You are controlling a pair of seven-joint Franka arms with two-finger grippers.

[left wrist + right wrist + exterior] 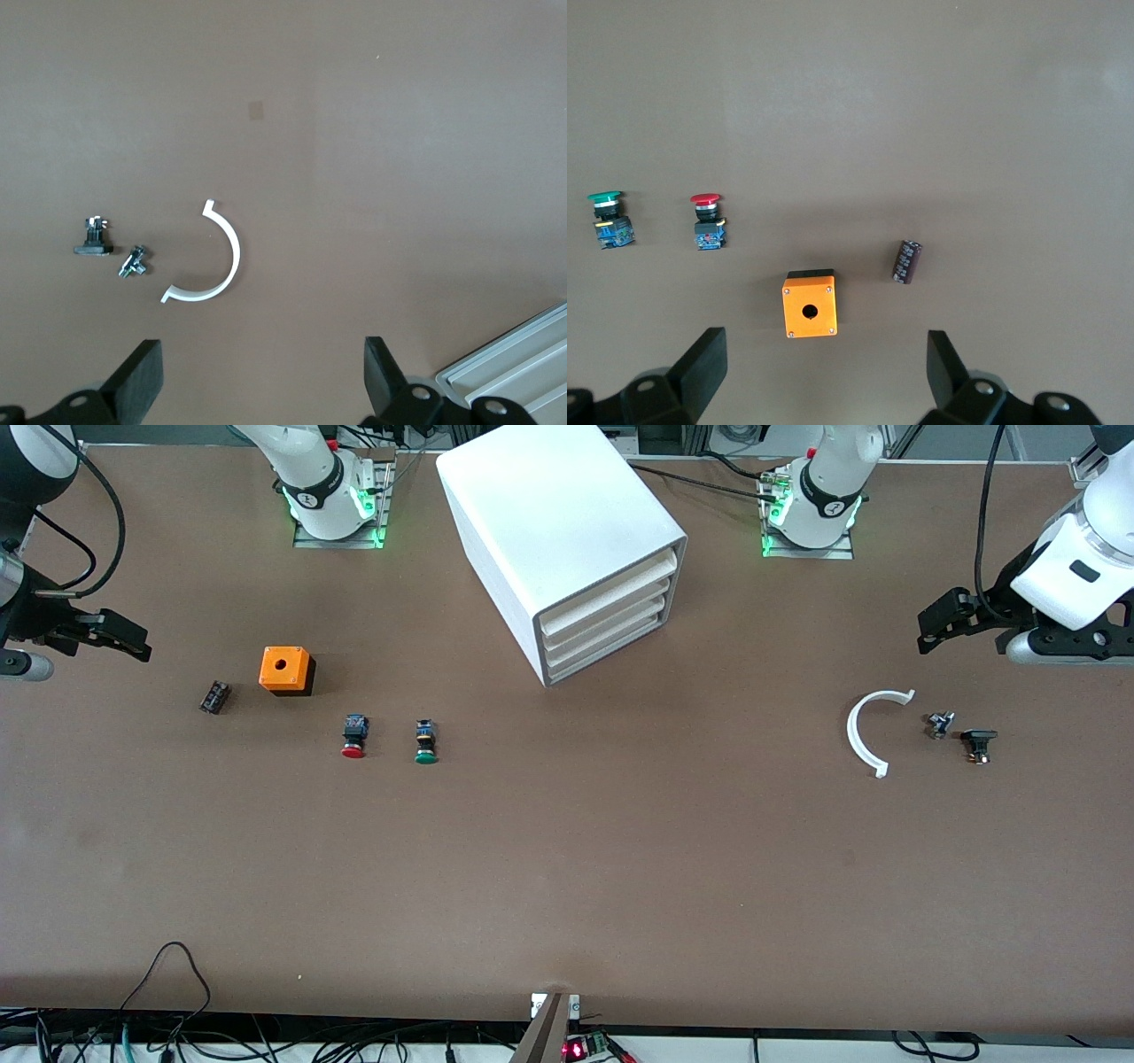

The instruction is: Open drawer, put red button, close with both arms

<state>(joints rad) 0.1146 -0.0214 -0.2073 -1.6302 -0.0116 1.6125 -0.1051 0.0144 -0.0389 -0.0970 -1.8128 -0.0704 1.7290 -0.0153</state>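
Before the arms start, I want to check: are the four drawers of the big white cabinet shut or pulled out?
Shut. All four white tray-like drawers sit flush with the front of the big white box-shaped cabinet; none sticks out.

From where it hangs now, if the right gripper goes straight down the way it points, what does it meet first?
Probably bare table. The right gripper is open, and the orange cube lies closest to its line, so it might meet that first; depth is unclear.
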